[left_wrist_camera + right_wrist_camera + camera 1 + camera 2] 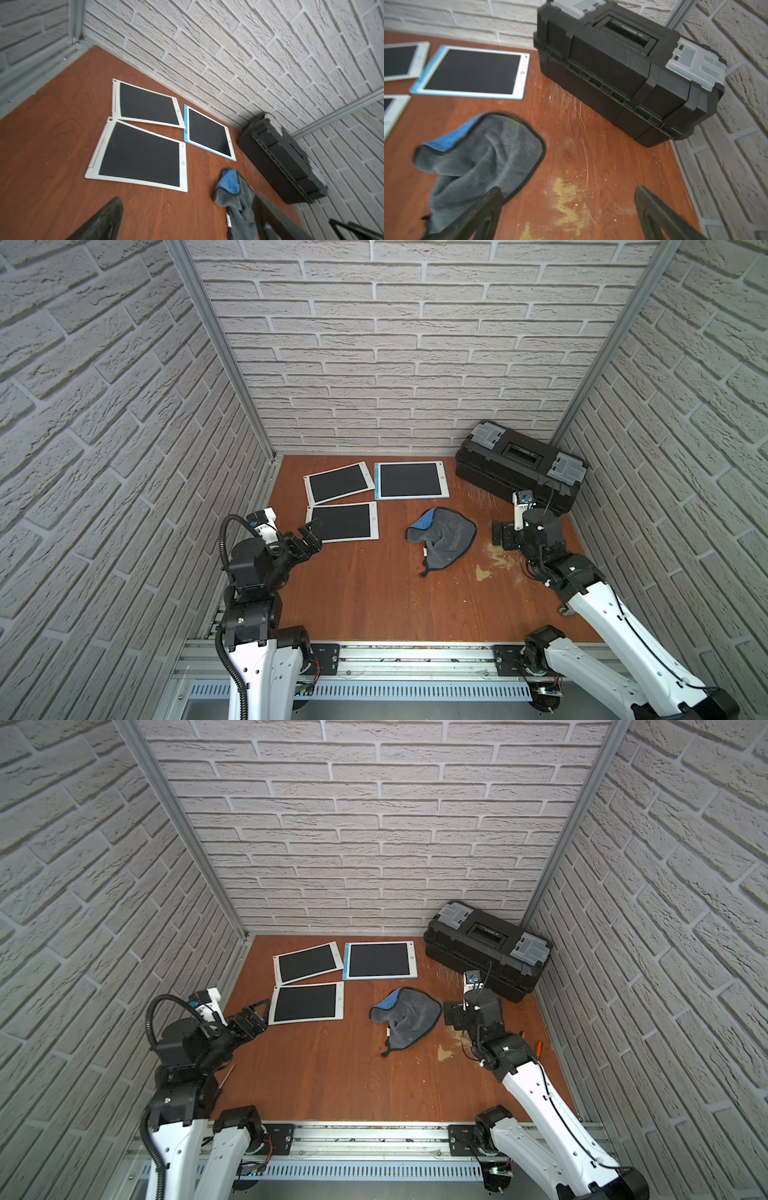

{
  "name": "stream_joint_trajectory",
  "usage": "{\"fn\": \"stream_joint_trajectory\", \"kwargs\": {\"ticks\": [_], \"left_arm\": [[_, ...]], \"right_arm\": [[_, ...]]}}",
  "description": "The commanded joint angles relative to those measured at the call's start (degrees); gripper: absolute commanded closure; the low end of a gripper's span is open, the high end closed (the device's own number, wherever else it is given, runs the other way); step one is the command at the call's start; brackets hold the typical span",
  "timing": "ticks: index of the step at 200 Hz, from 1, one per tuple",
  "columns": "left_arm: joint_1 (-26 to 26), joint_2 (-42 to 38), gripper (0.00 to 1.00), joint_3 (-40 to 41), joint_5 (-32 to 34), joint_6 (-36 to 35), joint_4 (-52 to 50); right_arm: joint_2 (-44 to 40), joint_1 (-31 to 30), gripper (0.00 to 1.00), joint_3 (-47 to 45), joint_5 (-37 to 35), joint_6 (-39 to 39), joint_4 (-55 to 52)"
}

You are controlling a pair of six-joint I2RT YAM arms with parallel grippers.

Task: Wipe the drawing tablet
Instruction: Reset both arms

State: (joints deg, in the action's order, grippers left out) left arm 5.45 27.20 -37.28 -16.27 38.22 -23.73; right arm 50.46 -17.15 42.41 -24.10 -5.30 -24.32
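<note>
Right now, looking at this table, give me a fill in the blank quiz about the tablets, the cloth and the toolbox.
The table holds ___ drawing tablets.
The tablet nearest the black toolbox has a ___ edge.
The right gripper, beside the grey cloth, has its jaws ___.
Missing words: three; blue; open.

In both top views three tablets lay on the table (pixel 374 605), centre-left of frame. The tilted tablet (pixel 338 483) was upper left, the straight tablet (pixel 410 480) just right of it, and the near tablet (pixel 343 522) below the tilted one. Cloth (pixel 442 541) lay lower right of them, apart. Toolbox (pixel 519 466) stood upper right, in the back corner. Left gripper (pixel 312 531) sat by the near tablet's left edge. Right gripper (pixel 498 534) was just right of the cloth.
</note>
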Motion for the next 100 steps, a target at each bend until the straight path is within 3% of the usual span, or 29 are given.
{"fn": "stream_joint_trajectory", "kwargs": {"ticks": [1, 16, 29, 54, 76, 100], "left_arm": [[-5.2, 3.8, 0.02, 6.8, 10.4, -0.5, 13.3], [-11.2, 8.2, 0.02, 10.4, 16.0, -6.0, 22.4], [-15.8, 12.5, 0.02, 11.1, 26.7, -9.9, 24.5], [-17.1, 20.6, 0.02, 13.3, 37.2, -15.0, 30.9], [-17.1, 25.0, 0.02, 15.0, 37.6, -25.7, 37.0], [-16.9, 29.5, 0.02, 14.9, 39.7, -27.9, 42.4]], "right_arm": [[3.7, 0.5, 0.0, -3.7, -7.4, 2.9, 13.4], [5.1, 0.6, 0.0, -8.5, -7.2, 3.7, 23.7], [7.1, 0.9, 0.0, -12.1, -7.2, 4.6, 32.4], [15.4, 1.7, 0.0, -15.6, -7.2, 8.1, 46.6], [24.4, 2.0, 0.0, -16.8, -9.7, 11.1, 58.6], [35.6, 3.9, 0.01, -17.5, -9.6, 12.7, 71.0]]}}
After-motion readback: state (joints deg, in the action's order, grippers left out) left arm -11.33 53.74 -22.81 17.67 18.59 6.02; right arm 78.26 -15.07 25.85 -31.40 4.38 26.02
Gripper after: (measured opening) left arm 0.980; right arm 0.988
